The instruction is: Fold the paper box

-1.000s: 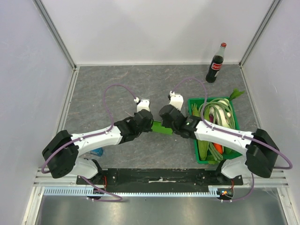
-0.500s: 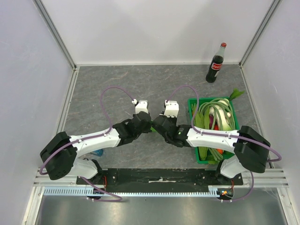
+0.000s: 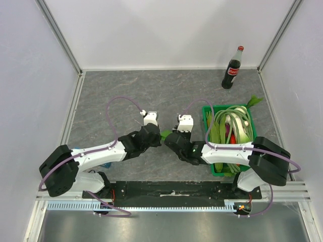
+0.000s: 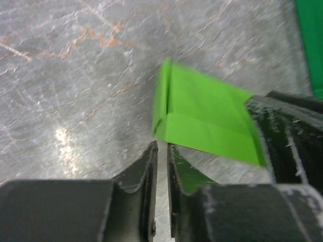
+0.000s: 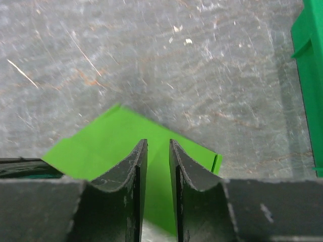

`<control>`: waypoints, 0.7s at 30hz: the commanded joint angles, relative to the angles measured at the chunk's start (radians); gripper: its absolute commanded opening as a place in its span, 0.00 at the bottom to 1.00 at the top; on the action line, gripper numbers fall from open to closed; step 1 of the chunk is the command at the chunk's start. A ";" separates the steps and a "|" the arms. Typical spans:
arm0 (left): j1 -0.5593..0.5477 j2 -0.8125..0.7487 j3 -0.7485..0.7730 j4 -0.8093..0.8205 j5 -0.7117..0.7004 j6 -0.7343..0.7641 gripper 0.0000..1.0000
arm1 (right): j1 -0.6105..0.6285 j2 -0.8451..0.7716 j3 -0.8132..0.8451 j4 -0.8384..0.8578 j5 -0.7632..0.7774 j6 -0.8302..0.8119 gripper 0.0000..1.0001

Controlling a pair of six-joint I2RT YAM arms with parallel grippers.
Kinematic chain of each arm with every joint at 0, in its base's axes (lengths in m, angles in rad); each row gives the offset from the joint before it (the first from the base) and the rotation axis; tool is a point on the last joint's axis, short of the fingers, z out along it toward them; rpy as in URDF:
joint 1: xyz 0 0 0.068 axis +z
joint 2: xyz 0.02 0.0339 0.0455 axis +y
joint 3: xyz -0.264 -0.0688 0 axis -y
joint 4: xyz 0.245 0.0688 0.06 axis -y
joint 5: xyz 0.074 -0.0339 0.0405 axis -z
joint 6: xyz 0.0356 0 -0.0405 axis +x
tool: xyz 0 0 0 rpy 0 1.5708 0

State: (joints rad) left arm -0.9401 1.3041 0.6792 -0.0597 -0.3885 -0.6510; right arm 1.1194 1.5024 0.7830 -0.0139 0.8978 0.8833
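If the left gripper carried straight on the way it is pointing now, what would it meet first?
Probably the paper box: in the left wrist view its folded near edge lies just ahead of the left gripper, whose jaws stand barely apart. Whether the tips would strike or pass over it is unclear.

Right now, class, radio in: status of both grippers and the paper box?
Left gripper nearly shut, empty, just off the paper box. Right gripper narrowly parted over the box, grip unclear. Crate off to the right, nothing in the way.
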 commanded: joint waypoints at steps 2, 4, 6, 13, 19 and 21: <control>-0.003 -0.038 -0.052 -0.048 0.039 -0.027 0.27 | 0.020 0.007 -0.089 0.078 0.058 0.023 0.31; -0.002 -0.069 -0.064 -0.029 0.048 -0.022 0.34 | 0.026 0.009 -0.103 0.107 0.078 0.019 0.31; 0.000 -0.071 -0.066 -0.025 0.063 -0.009 0.35 | 0.026 0.018 -0.103 0.114 0.082 0.013 0.31; 0.010 -0.213 -0.133 -0.084 0.091 -0.091 0.53 | -0.015 -0.123 -0.048 0.017 -0.129 -0.242 0.51; 0.231 -0.306 -0.211 0.084 0.494 -0.215 0.61 | -0.332 -0.252 -0.120 0.008 -0.776 -0.398 0.71; 0.296 -0.240 -0.211 0.197 0.664 -0.229 0.55 | -0.417 -0.214 -0.088 -0.038 -0.969 -0.464 0.76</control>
State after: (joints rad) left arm -0.7399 0.9909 0.4808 -0.0776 -0.0647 -0.7731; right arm 0.8104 1.2720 0.6788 -0.0113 0.3649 0.5850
